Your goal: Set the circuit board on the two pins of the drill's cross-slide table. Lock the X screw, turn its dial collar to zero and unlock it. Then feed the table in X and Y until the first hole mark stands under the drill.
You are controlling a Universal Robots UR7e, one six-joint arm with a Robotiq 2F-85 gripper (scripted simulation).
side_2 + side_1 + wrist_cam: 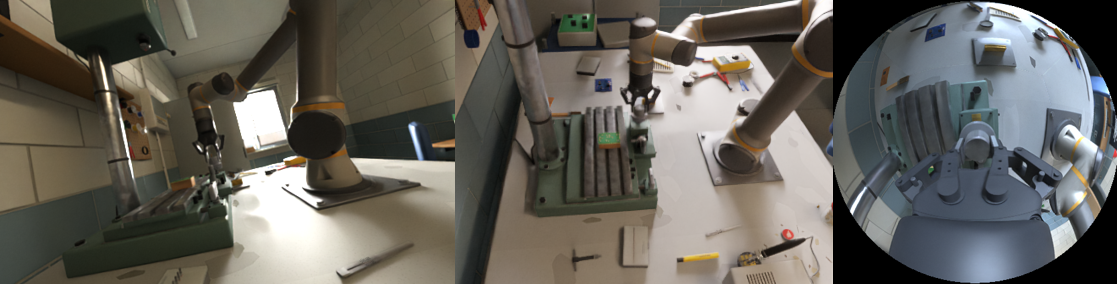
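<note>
On the green drill base at the left of the bench, the cross-slide table [602, 150] carries the small green circuit board [608, 139] on its grey slotted top, near the middle. At the table's far right end, my gripper [639, 111] points straight down and is closed around a round grey handwheel [977, 143] of the feed screw. A yellow mark [976, 117] sits on the green housing just beyond the handwheel. The drill column [530, 75] rises at the left, and the drill head [110, 25] hangs above.
The drill column stands close on the left of the table. A grey plate [635, 245], a T-handle key [582, 258] and a yellow pen [698, 257] lie on the near bench. My own base plate [740, 159] is to the right. Small tools and boxes lie at the far side.
</note>
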